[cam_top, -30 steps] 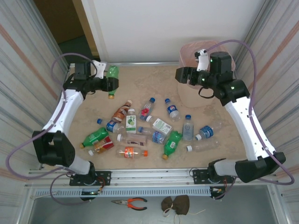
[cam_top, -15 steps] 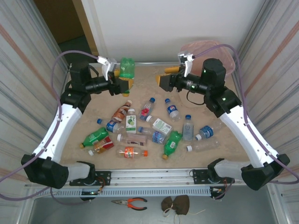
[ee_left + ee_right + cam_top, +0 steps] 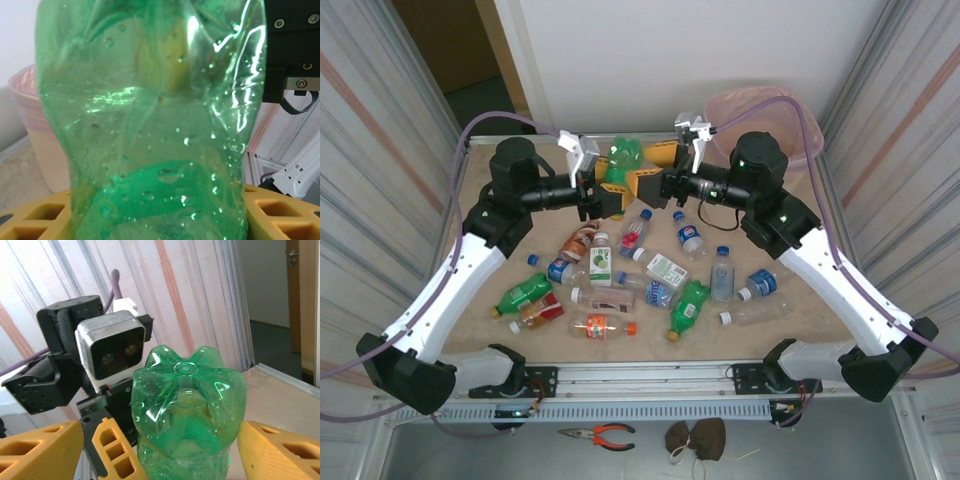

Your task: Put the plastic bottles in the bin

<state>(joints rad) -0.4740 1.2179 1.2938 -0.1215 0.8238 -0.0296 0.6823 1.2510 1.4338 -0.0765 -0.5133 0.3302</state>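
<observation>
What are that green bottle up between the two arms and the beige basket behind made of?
The crumpled green see-through bottle looks like thin glossy plastic: light passes through, its wall is dented, droplets cling to it. The ribbed beige basket seems matte rigid plastic, going by its moulded ribs; its pink translucent liner looks like thin film.

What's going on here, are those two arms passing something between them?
It looks like a handover. The left gripper holds a crumpled green bottle up in the air above the table. The right gripper is open, with a finger on each side of the same bottle. More bottles lie scattered on the table, and the bin stands in the far right corner.
</observation>
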